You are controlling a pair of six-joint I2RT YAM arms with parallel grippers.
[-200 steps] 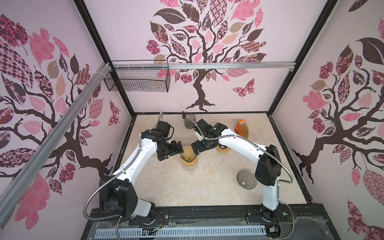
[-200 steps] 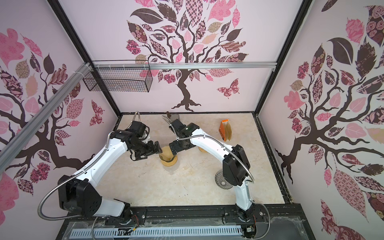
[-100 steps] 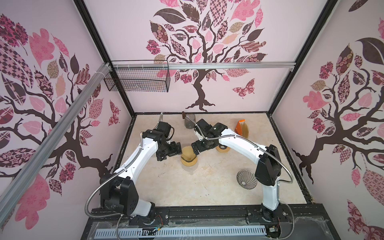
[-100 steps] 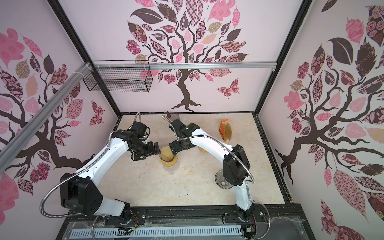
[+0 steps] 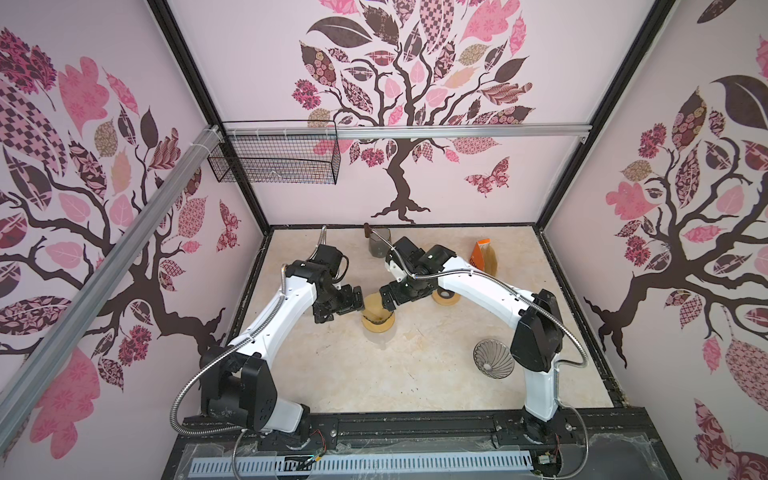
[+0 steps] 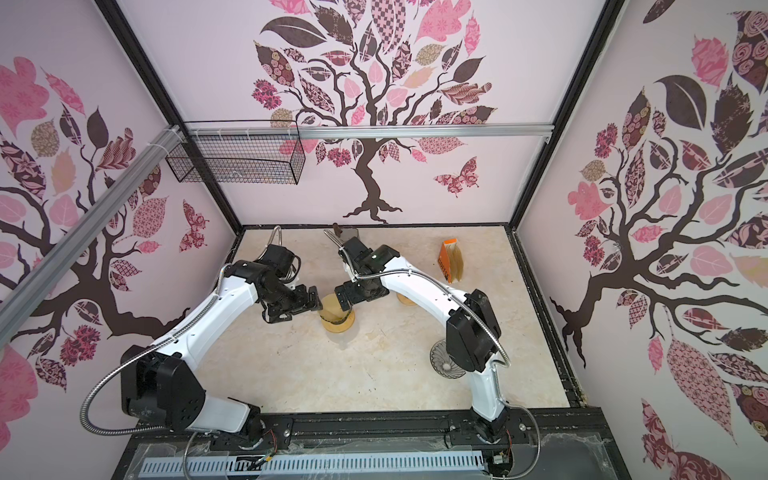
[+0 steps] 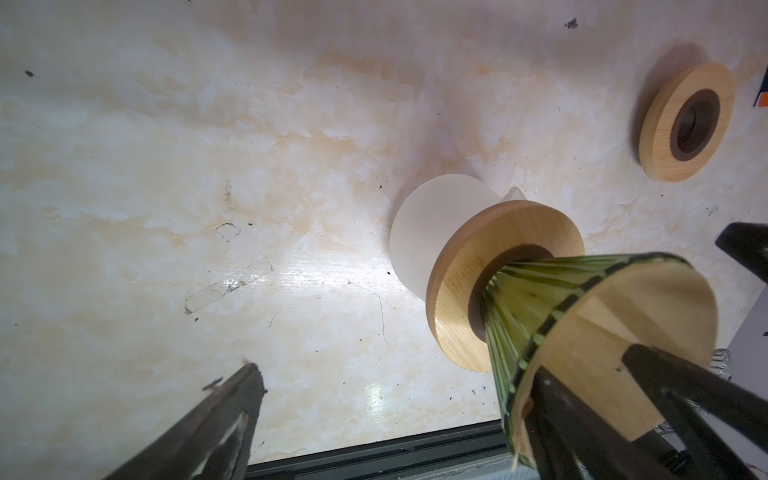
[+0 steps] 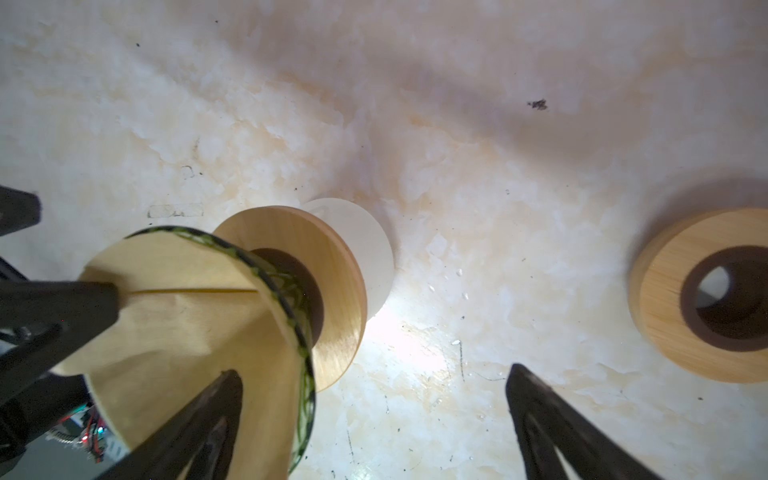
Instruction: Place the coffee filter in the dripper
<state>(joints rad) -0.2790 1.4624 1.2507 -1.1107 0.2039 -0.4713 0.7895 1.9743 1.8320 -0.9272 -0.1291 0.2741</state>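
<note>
The coffee filter is seen already inside the dripper, cone axis upright and approx. in line w/ the dripper's own axis. The paper's upper edge stands proud of the green glass rim, and a seam is seen across its inner wall. The dripper is carried by its wooden collar on a frosted white cup, about mid-table.

The dripper is flanked from opposite sides. The left gripper is set just beside it on one side and the right gripper on the other, neither clearly nearer. Both sets of jaws are spread wide and nothing is held. In each wrist view one finger is seen over the filter's mouth, the other well clear of the dripper above bare table. Whether the paper is actually touched can't be told.

The step is judged to be seating, nearly done. The filter lies straight below the inner fingers, so any press would prob. have to be made down along the cone axis. A sideways pull could crease the paper or tip the dripper off the cup.

Further out from the dripper:
- A spare wooden ring is found near it on the right arm's side.
- An orange filter pack is seen beyond that ring.
- A dark cup is seen behind the dripper, by the back wall.
- A clear ribbed dripper lies well apart, by the right arm's base.
</note>
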